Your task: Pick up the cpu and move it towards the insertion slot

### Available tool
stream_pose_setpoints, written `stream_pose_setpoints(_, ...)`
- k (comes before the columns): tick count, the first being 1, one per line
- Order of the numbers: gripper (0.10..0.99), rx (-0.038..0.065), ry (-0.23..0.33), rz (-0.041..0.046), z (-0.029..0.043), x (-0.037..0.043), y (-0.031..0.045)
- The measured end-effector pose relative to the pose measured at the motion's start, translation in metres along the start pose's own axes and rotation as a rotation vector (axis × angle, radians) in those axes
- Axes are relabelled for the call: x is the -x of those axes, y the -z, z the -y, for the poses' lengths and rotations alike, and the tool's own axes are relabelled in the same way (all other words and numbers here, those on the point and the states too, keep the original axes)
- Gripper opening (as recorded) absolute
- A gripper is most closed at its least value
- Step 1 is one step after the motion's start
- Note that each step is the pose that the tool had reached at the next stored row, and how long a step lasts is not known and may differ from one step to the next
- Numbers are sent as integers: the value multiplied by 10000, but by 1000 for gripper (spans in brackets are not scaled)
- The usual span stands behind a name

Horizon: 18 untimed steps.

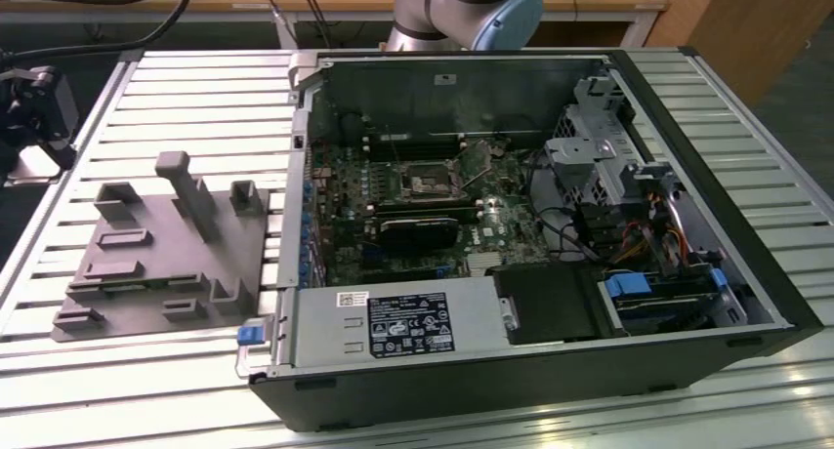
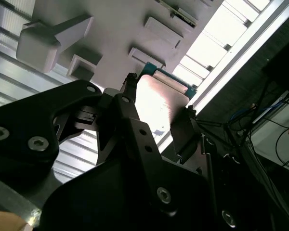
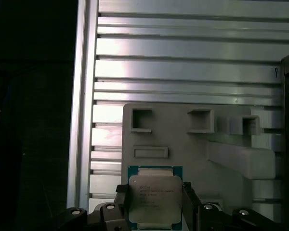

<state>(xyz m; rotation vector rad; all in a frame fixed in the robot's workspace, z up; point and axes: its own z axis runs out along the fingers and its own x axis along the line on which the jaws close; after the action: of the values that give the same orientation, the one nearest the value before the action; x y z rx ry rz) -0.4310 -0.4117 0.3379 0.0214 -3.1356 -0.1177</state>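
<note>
Currently, your inventory reads as follows.

End effector [image 3: 155, 206]: in the first wrist view, its black fingers [image 3: 190, 201] are pressed against two opposite edges of the cpu [image 3: 155, 192], pinching it between them.

Cpu: silvery top with a teal rim, held over the grey fixture plate [image 3: 183, 154].

Fixture plate: it has shallow recesses and raised blocks, and lies on the slatted metal counter [image 3: 183, 72].

Insertion slot [image 1: 428, 183]: you find it in the exterior view on the green board [image 1: 502, 224] inside the open computer case [image 1: 729, 273], toward the exterior view's right of the fixture plate and well apart from it.
</note>
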Motion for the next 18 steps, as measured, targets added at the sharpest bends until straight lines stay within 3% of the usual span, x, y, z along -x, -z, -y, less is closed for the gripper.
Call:
stream_pose_setpoints(5, 533, 11, 0, 0, -8, 0, 111)
stream_pose_setpoints(18, 533, 21, -1, 1, -38, -2, 503)
